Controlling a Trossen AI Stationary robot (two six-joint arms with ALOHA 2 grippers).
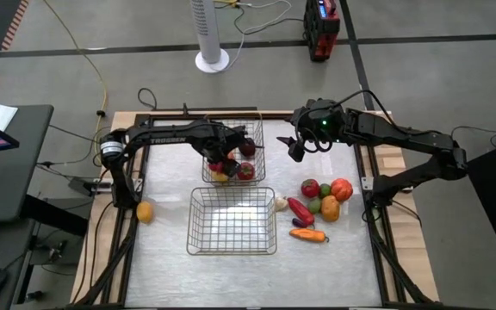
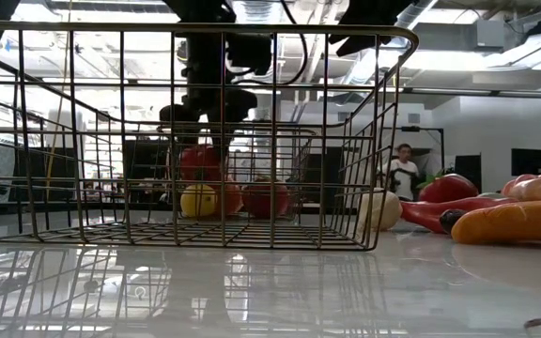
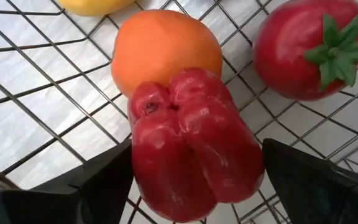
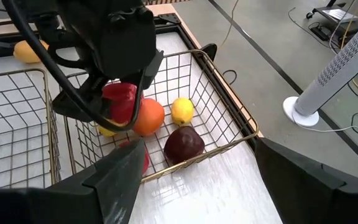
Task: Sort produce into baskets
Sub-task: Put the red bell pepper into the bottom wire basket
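Observation:
My left gripper (image 1: 223, 160) is over the far wire basket (image 1: 257, 129), shut on a red bell pepper (image 3: 191, 149), which also shows in the right wrist view (image 4: 120, 101). Under it in the basket lie an orange fruit (image 3: 165, 46), a tomato (image 3: 306, 53), a lemon (image 4: 182, 111) and a dark red fruit (image 4: 183, 144). The near basket (image 1: 198, 245) holds nothing. My right gripper (image 1: 297, 147) is open and empty, above the table right of the far basket. My left gripper pinches the red pepper's two opposite sides (image 3: 143, 177) between its two fingers (image 3: 104, 186), coming from above and pointing down. The pepper's stem end points away from the gripper, down at the orange fruit; whether it touches that fruit I cannot tell.
Loose produce lies right of the near basket: red (image 1: 310, 187), green (image 1: 325, 190) and orange (image 1: 330, 209) rounds, a red chili (image 1: 300, 208), a carrot (image 1: 309, 235), a white bulb (image 1: 281, 203). A yellow-orange fruit (image 1: 145, 212) lies at the left. A person (image 2: 402, 171) stands in the room behind.

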